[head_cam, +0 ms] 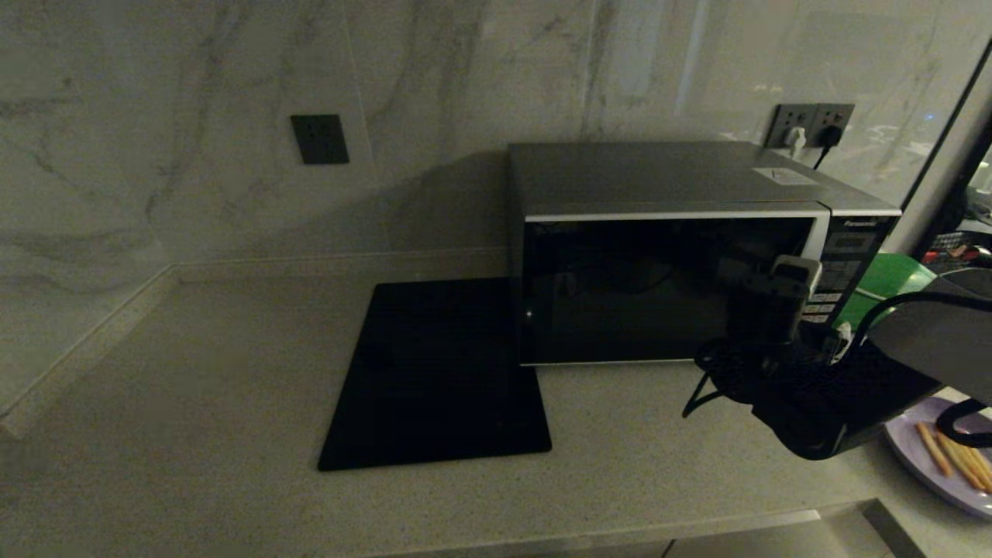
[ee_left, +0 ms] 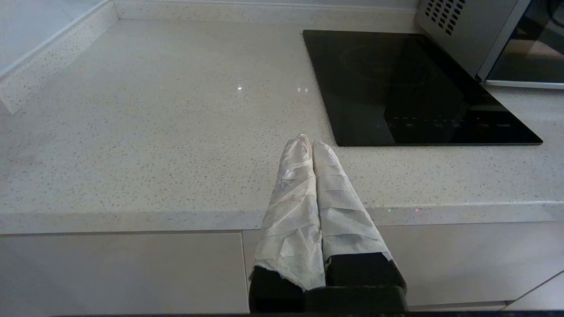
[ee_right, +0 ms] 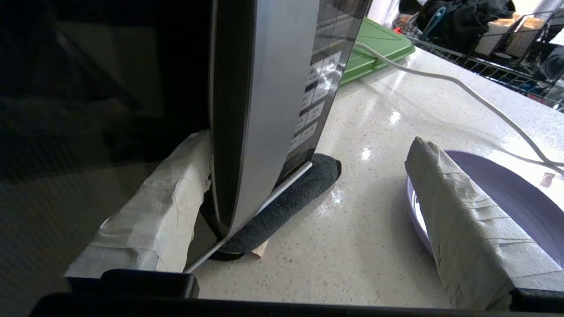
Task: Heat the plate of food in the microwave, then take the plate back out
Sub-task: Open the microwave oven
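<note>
Right end effector (ee_right: pixel 308 176) is spread wide, tape-wrapped fingers (ee_right: pixel 163 211) straddling the microwave (head_cam: pixel 666 256) door's curved silver edge. Lavender plate of food (head_cam: pixel 942 457) sits just beside it on the speckled counter (head_cam: pixel 232 387). Left end effector (ee_left: pixel 307 145) is pressed together, hovering over the counter's front edge.

Head view dim and murky; wrist views brighter, with glare spots on the countertop (ee_right: pixel 379 132).

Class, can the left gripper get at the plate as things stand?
Probably not: the left gripper sits at the counter's front edge by the black glass square, while the plate lies far right, beyond the right gripper.
</note>
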You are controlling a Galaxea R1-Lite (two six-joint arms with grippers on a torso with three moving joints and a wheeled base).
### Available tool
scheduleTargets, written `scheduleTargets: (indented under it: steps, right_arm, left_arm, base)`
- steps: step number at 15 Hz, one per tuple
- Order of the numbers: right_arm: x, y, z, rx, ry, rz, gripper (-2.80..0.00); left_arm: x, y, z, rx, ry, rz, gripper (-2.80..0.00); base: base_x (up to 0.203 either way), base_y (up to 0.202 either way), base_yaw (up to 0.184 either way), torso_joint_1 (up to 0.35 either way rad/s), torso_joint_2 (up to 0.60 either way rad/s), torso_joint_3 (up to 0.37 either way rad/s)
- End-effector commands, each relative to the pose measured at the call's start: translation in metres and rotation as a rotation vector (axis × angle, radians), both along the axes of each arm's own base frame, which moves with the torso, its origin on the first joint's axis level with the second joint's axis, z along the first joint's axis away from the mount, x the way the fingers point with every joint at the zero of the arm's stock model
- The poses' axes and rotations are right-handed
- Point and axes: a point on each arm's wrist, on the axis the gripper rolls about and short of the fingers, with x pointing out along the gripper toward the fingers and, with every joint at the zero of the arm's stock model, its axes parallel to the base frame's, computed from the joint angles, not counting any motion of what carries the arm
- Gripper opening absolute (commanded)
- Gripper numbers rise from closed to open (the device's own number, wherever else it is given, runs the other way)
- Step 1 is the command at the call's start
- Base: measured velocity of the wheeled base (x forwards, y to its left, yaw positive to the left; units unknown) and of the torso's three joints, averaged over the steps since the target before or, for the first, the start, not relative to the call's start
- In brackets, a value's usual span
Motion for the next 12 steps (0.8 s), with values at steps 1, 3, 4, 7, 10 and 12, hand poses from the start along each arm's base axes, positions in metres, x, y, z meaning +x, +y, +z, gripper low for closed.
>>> scheduleTargets:
  steps: [1,3,4,7,10,12]
  right_arm:
    - [0.0027,-0.0019,-0.0077,-0.005,0.013,-0.011,0.0]
    - [0.0035,-0.0039,-0.0092,-0.004,0.015,-0.016,0.0]
    - [0.0039,-0.0052,-0.0094,-0.004,0.014,-0.02,0.0]
    - [0.0036,-0.0065,-0.0098,-0.003,0.009,-0.023,-2.8]
    - [0.0029,-0.0066,-0.0106,-0.003,0.006,-0.023,-2.8]
    - [0.0025,-0.0066,-0.0087,-0.002,0.001,-0.022,-2.8]
  left_arm:
    - [0.0,0.0,0.0,-0.001,-0.001,0.002,-2.8]
    - [0.0,0.0,0.0,-0.001,-0.001,0.0,-2.8]
    - [0.0,0.0,0.0,0.0,-0.001,0.0,-2.8]
    - [0.0,0.0,0.0,-0.002,-0.001,0.0,-2.8]
    - [0.0,0.0,0.0,-0.001,-0.001,0.0,-2.8]
    - [0.0,0.0,0.0,-0.002,-0.001,0.0,-2.8]
  base:
    - [0.0,0.0,0.0,0.0,0.0,0.0]
    - [0.0,0.0,0.0,0.0,0.0,0.0]
    - [0.0,0.0,0.0,0.0,0.0,0.0]
    - [0.0,0.0,0.0,0.0,0.0,0.0]
    - [0.0,0.0,0.0,0.0,0.0,0.0]
    - [0.0,0.0,0.0,0.0,0.0,0.0]
